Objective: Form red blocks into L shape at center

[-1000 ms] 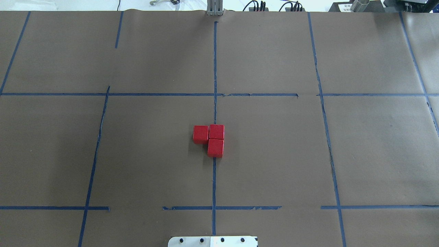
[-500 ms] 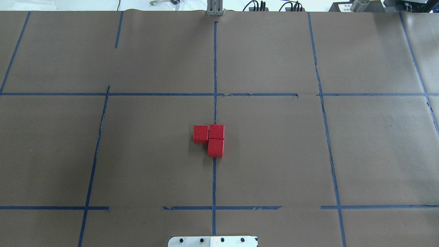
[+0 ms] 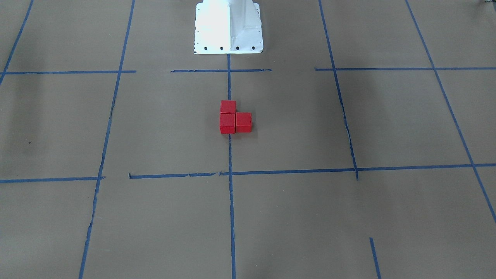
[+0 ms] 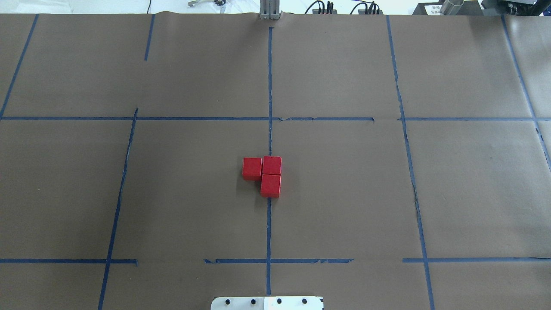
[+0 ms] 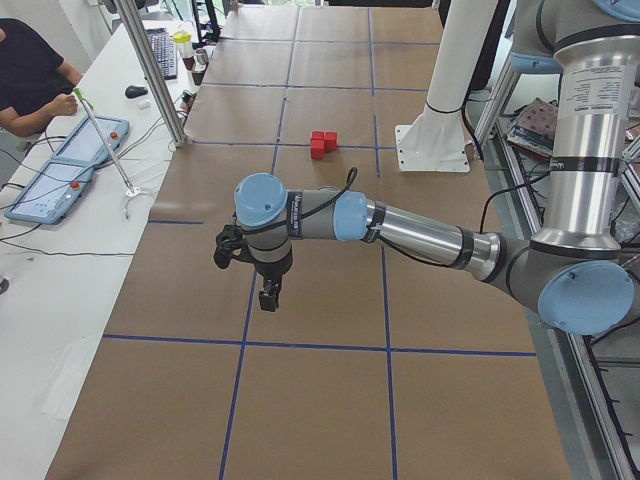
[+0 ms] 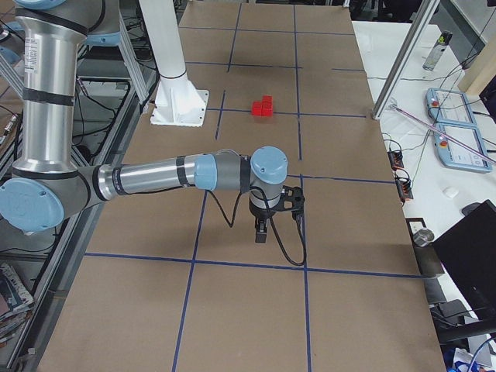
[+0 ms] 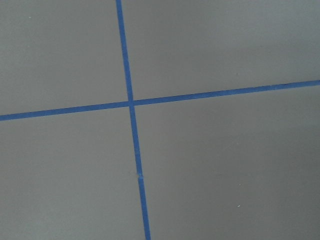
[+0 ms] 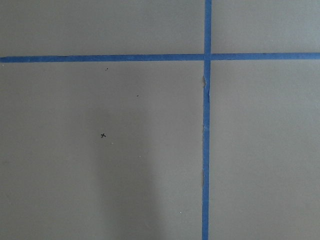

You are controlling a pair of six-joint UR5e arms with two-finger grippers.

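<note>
As only side cameras showed them, I could not tell whether the black left gripper (image 5: 268,295) or the black right gripper (image 6: 261,232) was spread or pressed together. Three small matte red cubes (image 4: 271,166) lay touching, L-shaped, mid-table on brown paper (image 4: 344,193), over a blue tape line (image 4: 268,224).

Tiny black x mark (image 8: 103,135) on brown paper (image 8: 150,190); no other legible text.
</note>
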